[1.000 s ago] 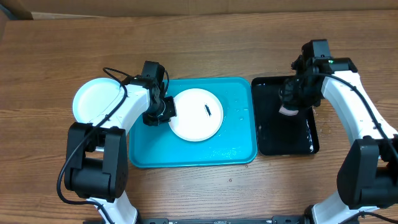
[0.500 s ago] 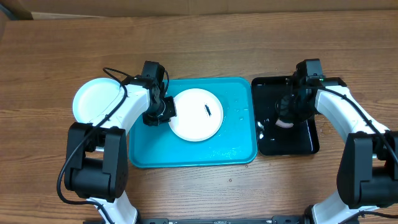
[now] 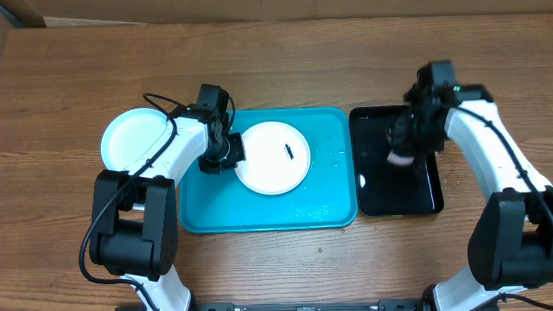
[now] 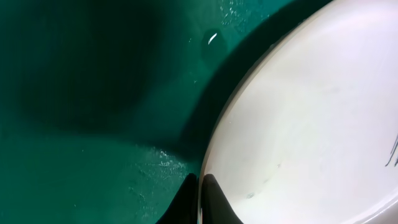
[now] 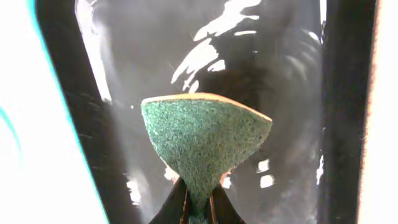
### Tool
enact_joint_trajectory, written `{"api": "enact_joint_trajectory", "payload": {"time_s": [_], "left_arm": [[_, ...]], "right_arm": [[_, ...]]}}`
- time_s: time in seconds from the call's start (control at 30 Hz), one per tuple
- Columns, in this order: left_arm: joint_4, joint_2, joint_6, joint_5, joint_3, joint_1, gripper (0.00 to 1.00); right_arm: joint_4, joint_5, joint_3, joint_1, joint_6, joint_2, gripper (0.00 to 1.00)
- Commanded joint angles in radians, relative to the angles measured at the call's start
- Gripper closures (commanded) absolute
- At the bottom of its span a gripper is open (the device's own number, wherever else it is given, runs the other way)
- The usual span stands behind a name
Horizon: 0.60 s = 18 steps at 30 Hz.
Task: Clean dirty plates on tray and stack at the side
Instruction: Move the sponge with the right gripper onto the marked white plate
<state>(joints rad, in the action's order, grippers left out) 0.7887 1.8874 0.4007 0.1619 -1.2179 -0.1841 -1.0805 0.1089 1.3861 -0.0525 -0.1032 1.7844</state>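
Tools both clenched: left tool [image 4: 199, 196] on white plate [image 3: 273, 159] rim in tray [image 3: 259, 214], mid-frame; right tool [image 5: 198, 205] on sponge [image 5: 205, 134] above black tray [image 3: 419, 194], frame right.

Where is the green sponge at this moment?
In the overhead view the sponge is on the right side, pinched in the right gripper over the black tray, just right of the turquoise tray.

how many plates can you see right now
2. A white plate with a dark smear lies on the turquoise tray; a pale plate sits on the table left of it, possibly with others hidden beneath.
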Motion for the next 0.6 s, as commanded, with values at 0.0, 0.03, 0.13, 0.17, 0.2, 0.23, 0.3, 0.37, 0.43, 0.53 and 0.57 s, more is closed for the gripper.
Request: {"api": "enact_joint_trajectory", "payload": {"time_s": [0.0, 0.03, 0.13, 0.17, 0.2, 0.23, 0.3, 0.37, 0.43, 0.53, 0.57], "left_arm": [[-0.009, 0.011, 0.004, 0.004, 0.007, -0.014, 0.96], [-0.01, 0.011, 0.004, 0.004, 0.007, -0.014, 0.96], [-0.009, 0.011, 0.007, 0.004, 0.007, -0.019, 0.96], [-0.009, 0.011, 0.007, 0.004, 0.007, -0.019, 0.96], [-0.008, 0.011, 0.007, 0.005, 0.007, -0.019, 0.96], [-0.008, 0.011, 0.007, 0.004, 0.007, -0.019, 0.96], [-0.009, 0.011, 0.007, 0.004, 0.007, -0.02, 0.96], [-0.009, 0.011, 0.007, 0.004, 0.007, -0.02, 0.96], [-0.008, 0.011, 0.007, 0.004, 0.007, -0.02, 0.96], [-0.004, 0.011, 0.007, 0.004, 0.007, -0.02, 0.96], [-0.004, 0.011, 0.006, 0.004, 0.007, -0.02, 0.96]], "right_arm": [[-0.042, 0.042, 0.131, -0.05, 0.006, -0.042, 0.96], [-0.05, 0.073, 0.162, -0.072, 0.006, -0.042, 0.96], [-0.022, 0.167, 0.208, -0.146, 0.006, -0.042, 0.96], [0.004, 0.195, 0.209, -0.174, 0.005, -0.042, 0.96], [0.031, 0.218, 0.208, -0.204, 0.002, -0.042, 0.96], [0.061, 0.231, 0.207, -0.243, -0.003, -0.04, 0.96], [0.11, 0.224, 0.203, -0.314, -0.006, -0.035, 0.96], [0.153, 0.183, 0.203, -0.398, -0.006, -0.02, 0.96], [0.173, 0.121, 0.203, -0.462, -0.006, 0.0, 0.96], [0.192, -0.048, 0.2, -0.557, -0.006, 0.047, 0.96], [0.2, -0.108, 0.198, -0.584, -0.014, 0.066, 0.96]]}}
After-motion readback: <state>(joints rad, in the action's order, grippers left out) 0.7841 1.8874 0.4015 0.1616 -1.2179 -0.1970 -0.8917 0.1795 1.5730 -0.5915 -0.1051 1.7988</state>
